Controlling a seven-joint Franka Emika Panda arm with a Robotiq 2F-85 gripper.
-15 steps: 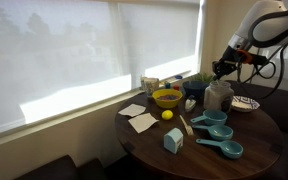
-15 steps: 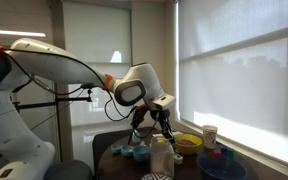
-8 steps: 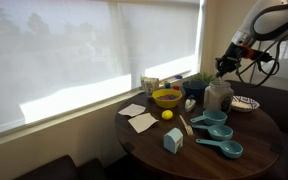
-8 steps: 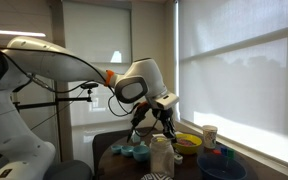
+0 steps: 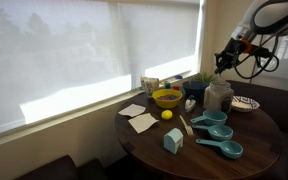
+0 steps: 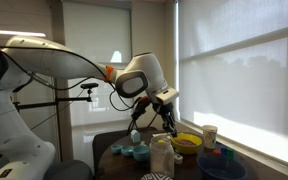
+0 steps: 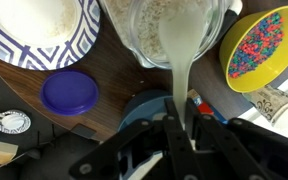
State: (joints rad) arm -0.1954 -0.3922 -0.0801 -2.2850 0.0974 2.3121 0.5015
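Note:
My gripper (image 7: 181, 122) is shut on the handle of a white spoon (image 7: 187, 62). The spoon's wide end hangs over the open mouth of a glass jar (image 7: 154, 30) holding pale grain. In both exterior views the gripper (image 5: 222, 63) (image 6: 170, 119) hovers above the jar (image 5: 218, 96) (image 6: 162, 158) on the round dark wood table (image 5: 154, 152). A yellow bowl of coloured sprinkles (image 7: 265, 48) (image 5: 167, 98) stands beside the jar.
A blue-patterned plate (image 7: 39, 30) (image 5: 246, 103) and a blue lid (image 7: 67, 92) lie near the jar. Teal measuring cups (image 5: 216, 130), a small blue-white carton (image 5: 173, 140), a yellow ball (image 5: 167, 115), white napkins (image 5: 139, 118) and a paper cup (image 5: 151, 85) are on the table. A blinded window is behind.
My gripper has risen a little above the jar with the spoon in it. Nothing on the table has moved.

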